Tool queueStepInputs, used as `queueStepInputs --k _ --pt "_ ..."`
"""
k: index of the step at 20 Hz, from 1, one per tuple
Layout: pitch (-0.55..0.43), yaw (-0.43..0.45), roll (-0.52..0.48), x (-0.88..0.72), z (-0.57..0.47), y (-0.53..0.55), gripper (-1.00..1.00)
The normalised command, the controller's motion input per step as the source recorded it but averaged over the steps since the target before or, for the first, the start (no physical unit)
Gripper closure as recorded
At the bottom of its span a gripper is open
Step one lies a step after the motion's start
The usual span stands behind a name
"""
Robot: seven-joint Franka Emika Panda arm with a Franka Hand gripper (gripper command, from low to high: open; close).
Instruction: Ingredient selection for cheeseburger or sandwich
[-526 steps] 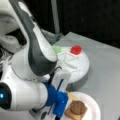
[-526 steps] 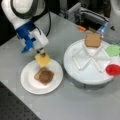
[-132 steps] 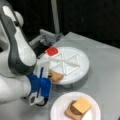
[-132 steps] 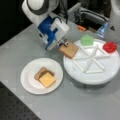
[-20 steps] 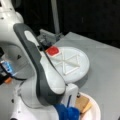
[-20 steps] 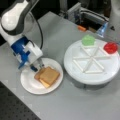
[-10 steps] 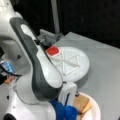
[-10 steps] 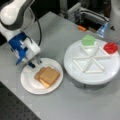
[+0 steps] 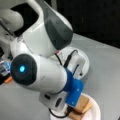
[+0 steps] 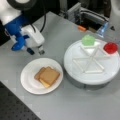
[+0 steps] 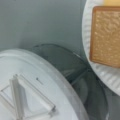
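Note:
The sandwich (image 10: 48, 76) is a stack with a tan toast slice on top, lying on the white round plate (image 10: 28, 82) at a front view's lower left. A yellow cheese edge shows under the toast. My gripper (image 10: 35, 51) hangs just beyond the plate's far edge, open and empty, not touching the stack. In a front view the arm fills most of the picture, and the stack (image 9: 82, 106) peeks out below its blue mount on the plate (image 9: 96, 113). The wrist view shows the top toast (image 11: 106, 35) on the plate's rim (image 11: 100, 72).
A round white divided tray (image 10: 75, 56) stands right of the plate, with a green piece (image 10: 88, 40) and a red disc (image 10: 110, 47) in its far compartments. The tray's edge (image 11: 30, 82) fills the wrist view's lower left. Clutter and an orange item (image 10: 81, 28) lie at the table's far edge.
The gripper has drawn slightly up and away from the plate, empty. The stack on the plate has not moved.

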Motion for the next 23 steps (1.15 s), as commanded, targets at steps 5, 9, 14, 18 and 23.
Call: queueStepInputs --k 5,9,14,18,23 --pt "-0.110 -0.105 -0.740 -0.69 -0.13 0.36 -1.00" --pt "-0.229 -0.062 -0.509 -0.63 -0.34 0.09 -1.00" --pt "-0.272 -0.007 -0.305 -0.50 -0.19 0.05 -1.00" --pt "-0.266 -0.007 -0.174 -0.33 -0.10 0.12 -1.00" --pt "-0.224 0.009 -0.152 -0.23 -0.12 0.13 -1.00"
